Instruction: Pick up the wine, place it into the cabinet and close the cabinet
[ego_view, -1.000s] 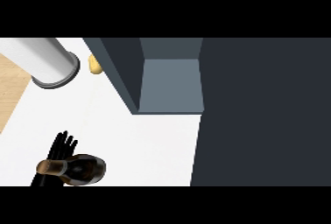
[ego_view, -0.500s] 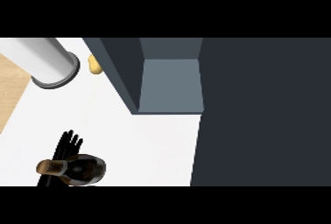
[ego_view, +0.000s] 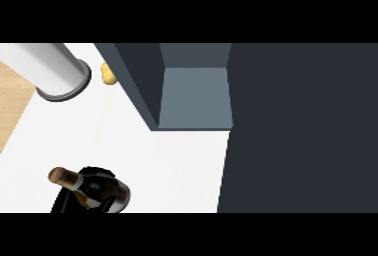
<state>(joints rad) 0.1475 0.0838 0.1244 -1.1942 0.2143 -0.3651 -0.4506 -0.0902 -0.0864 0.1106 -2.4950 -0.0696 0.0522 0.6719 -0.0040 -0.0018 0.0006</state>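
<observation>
One robot hand (ego_view: 74, 200), the left, at the lower left of the frame, curls round the wine bottle (ego_view: 92, 187); the open cabinet (ego_view: 196, 97) lies up and right.

— What lies up ahead of the left hand (ego_view: 65, 201)?
— A white cylinder (ego_view: 46, 66) with a grey rim, well apart from it, on the white counter (ego_view: 170, 165).
— Anything else?
— A small yellowish thing (ego_view: 108, 74) just right of the cylinder; a pale wood surface (ego_view: 12, 106) ahead-left.

Kitchen: white counter (ego_view: 170, 165), open grey cabinet (ego_view: 193, 95), wine bottle (ego_view: 92, 186).
</observation>
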